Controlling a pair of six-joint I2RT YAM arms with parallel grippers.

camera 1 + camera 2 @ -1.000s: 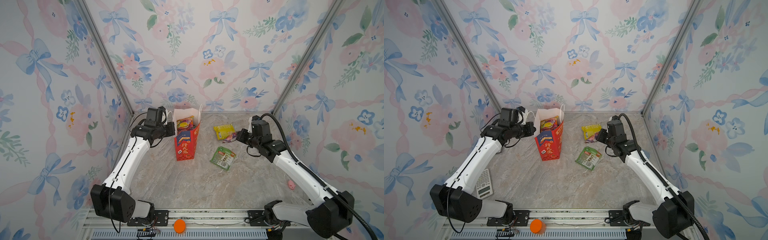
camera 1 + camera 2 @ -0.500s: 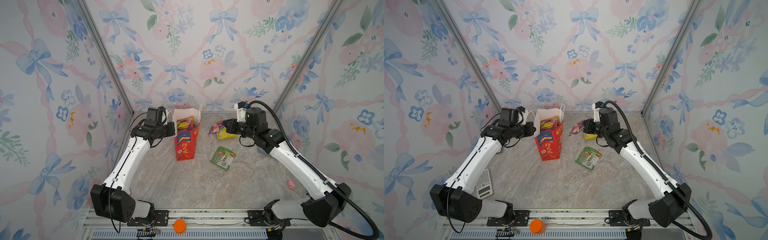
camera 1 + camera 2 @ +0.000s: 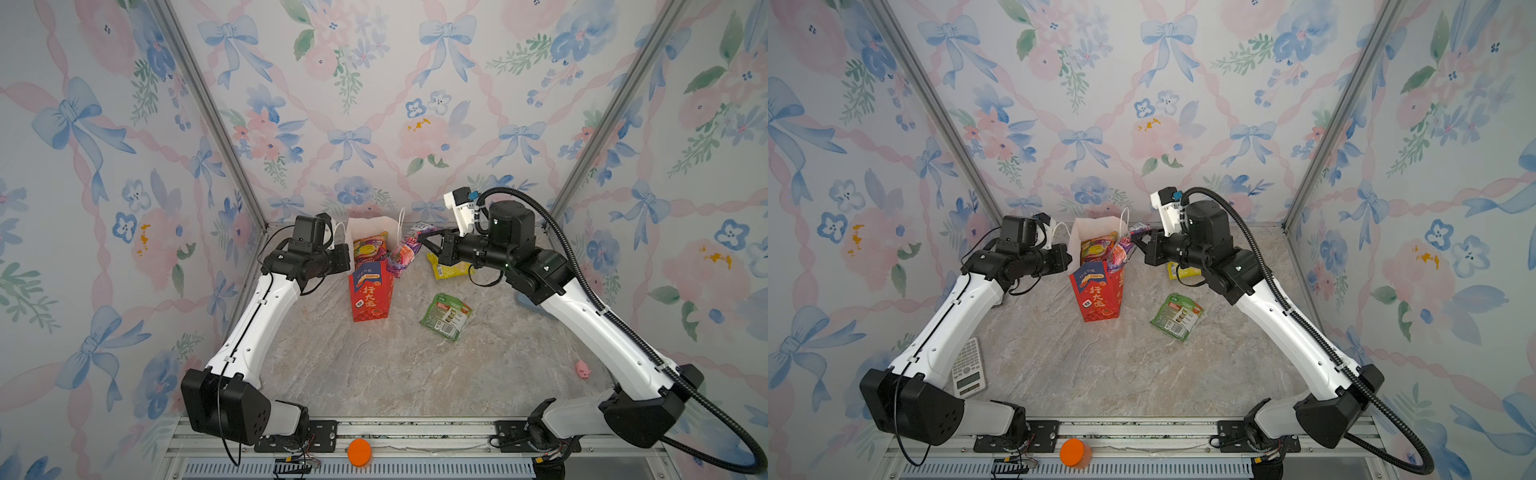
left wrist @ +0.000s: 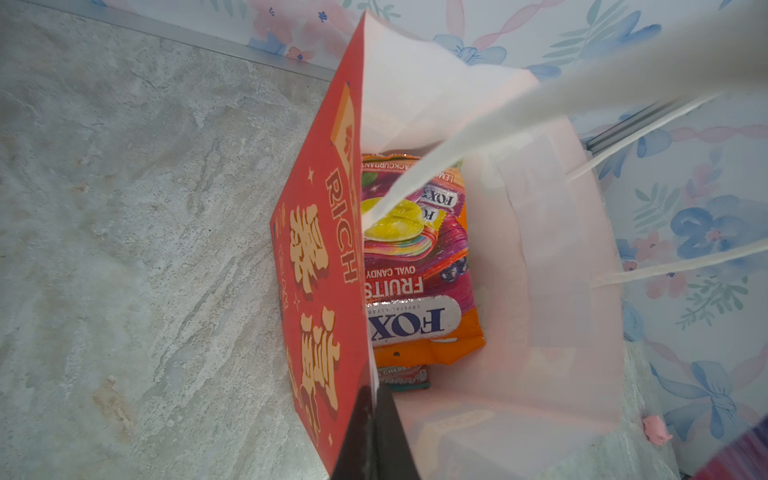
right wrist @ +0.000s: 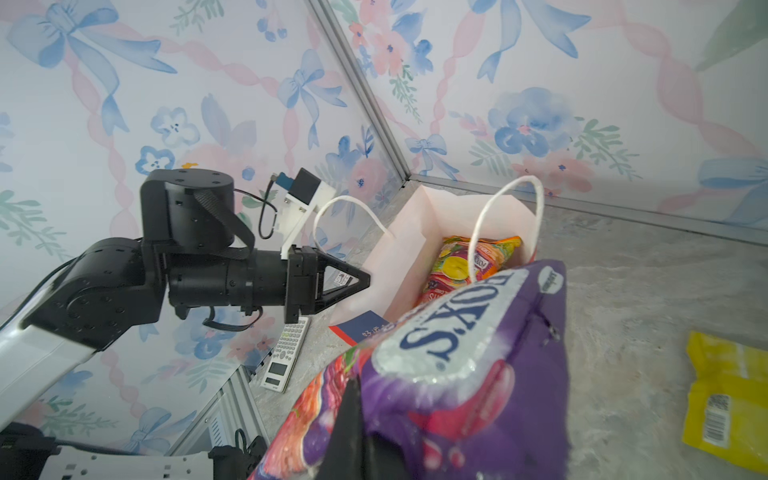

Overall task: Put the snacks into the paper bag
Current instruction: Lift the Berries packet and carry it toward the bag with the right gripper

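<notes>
The red paper bag (image 3: 370, 291) (image 3: 1100, 295) stands upright near the back wall, its mouth open. My left gripper (image 3: 347, 259) (image 4: 374, 399) is shut on the bag's left wall at the rim. Inside lies an orange and magenta FOX'S packet (image 4: 415, 257) (image 5: 469, 262) with another packet (image 4: 403, 374) under it. My right gripper (image 3: 422, 240) (image 5: 357, 399) is shut on a purple FOX'S packet (image 3: 409, 249) (image 5: 469, 365), which hangs at the bag's right rim. A yellow packet (image 3: 451, 270) and a green packet (image 3: 446, 316) lie on the table to the right of the bag.
A white calculator (image 3: 968, 370) (image 5: 284, 353) lies by the left arm. A small pink toy (image 3: 583, 369) sits at the right wall. An orange round thing (image 3: 359, 452) rests on the front rail. Flowered walls close in on three sides.
My right gripper has lifted the purple packet from beside the yellow packet and carried it left to the bag's rim. The left arm and the bag have not moved.
</notes>
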